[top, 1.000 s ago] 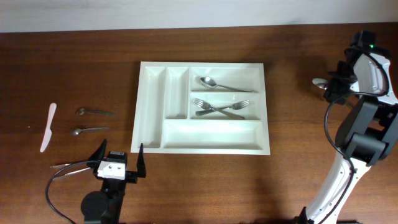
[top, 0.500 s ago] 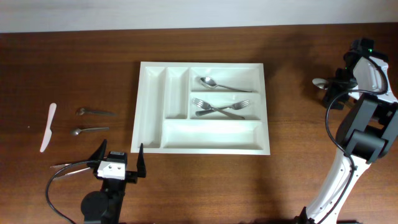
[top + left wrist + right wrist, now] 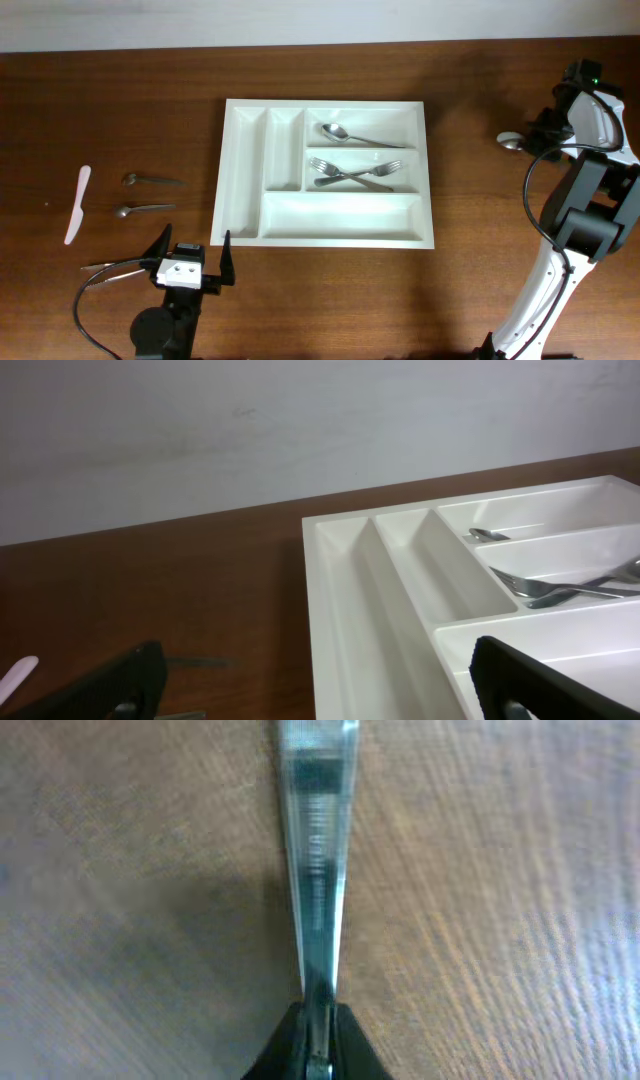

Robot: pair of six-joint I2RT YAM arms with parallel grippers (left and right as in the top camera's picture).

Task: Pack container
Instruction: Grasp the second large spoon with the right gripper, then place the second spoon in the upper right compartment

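Slightly shifted since a second ago, the held spoon's (image 3: 510,142) bowl now lies a touch nearer the front of the table (image 3: 400,300), and the right arm's wrist has turned a little with it. Everything else lies as it did.

The right end effector (image 3: 532,138) is at the far right of the table, well apart from the tray (image 3: 325,102), and is closed on that spoon's handle. In the right wrist view the two dark fingers (image 3: 345,1040) pinch the narrow metal handle (image 3: 318,870), which runs straight up the picture over the wood grain; the view is blurred.

The left end effector (image 3: 195,240) is near the front left, just beside the tray's front left corner, with its fingers spread wide and nothing between them. In its own view the two dark fingertips (image 3: 130,675) frame the tray's (image 3: 345,610) left end.

The tray lies flat at the middle of the table, its two narrow compartments on the left and three long ones on the right. A tray spoon (image 3: 360,137) lies in the rear long compartment, bowl to the left. Two forks (image 3: 352,173) lie crossed in the middle long compartment.

Left of the tray, two small spoons (image 3: 152,180) lie one behind the other, with a white knife (image 3: 76,204) further left. A thin metal piece (image 3: 112,266) lies by the left arm, too slim to identify.
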